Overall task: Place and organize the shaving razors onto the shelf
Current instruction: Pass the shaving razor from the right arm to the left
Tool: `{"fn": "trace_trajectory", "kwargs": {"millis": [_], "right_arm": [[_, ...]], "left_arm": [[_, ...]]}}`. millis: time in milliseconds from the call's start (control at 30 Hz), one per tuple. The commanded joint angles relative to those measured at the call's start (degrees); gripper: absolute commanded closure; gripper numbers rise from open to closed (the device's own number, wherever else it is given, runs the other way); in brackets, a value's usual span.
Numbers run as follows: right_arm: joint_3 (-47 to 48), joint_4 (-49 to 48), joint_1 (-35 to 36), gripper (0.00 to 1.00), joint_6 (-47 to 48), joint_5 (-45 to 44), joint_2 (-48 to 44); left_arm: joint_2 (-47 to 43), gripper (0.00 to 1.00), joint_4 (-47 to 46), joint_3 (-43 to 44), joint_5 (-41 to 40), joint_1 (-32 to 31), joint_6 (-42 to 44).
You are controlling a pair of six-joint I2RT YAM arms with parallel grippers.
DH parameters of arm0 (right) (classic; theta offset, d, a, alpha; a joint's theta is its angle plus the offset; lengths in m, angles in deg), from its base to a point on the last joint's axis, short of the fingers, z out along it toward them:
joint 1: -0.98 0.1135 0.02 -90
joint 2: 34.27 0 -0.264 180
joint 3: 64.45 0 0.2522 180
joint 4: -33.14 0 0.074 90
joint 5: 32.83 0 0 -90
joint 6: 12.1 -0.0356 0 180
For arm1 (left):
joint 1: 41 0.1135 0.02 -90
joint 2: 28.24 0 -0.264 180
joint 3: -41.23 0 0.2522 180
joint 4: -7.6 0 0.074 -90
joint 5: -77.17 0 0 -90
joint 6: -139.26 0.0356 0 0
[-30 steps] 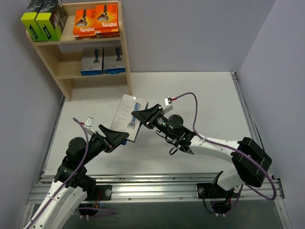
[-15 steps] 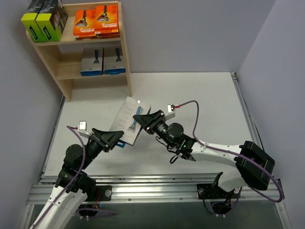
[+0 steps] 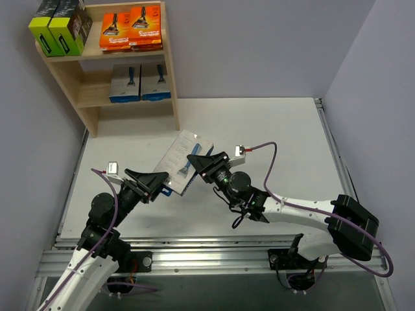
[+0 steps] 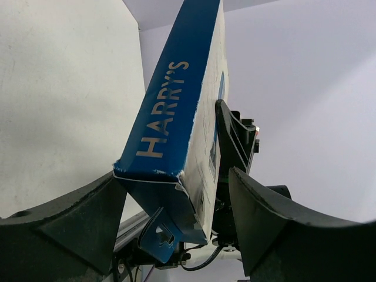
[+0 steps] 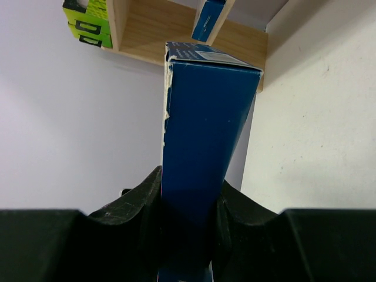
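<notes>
Grey pack (image 3: pixel 178 157) with the blue razor is up off the table (image 3: pixel 279 129), tilted, pinched tight along its blue edge by the right gripper (image 3: pixel 194 162). Left gripper (image 3: pixel 162 183) sits at the pack's lower corner with its jaws spread wide either side, one finger right by the edge and the other clear of it. Over on the shelf (image 3: pixel 170 65), lime-sided boxes (image 3: pixel 59 26) and orange packs (image 3: pixel 130 29) are up top, and two more grey cards (image 3: pixel 139 83) stand on the lower tier.
</notes>
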Motion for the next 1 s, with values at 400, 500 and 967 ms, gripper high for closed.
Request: {"fn": "trace_trajectory", "kwargs": {"millis": [400,500,967], "right_arm": [[5.43,-3.55,0.41,1.0,1.61,-7.1,0.97],[5.34,-3.64,0.32,1.0,1.26,-6.75,1.4],[4.2,-2.06,-1.34,0.75,-0.58,-3.42,1.14]], "left_arm": [[2.72,0.32,-12.93,-2.85,0.22,0.21,-5.79],[2.73,0.4,-13.02,-3.12,0.22,0.21,-5.79],[1.67,0.97,-9.69,-3.21,-0.75,0.56,-5.44]]}}
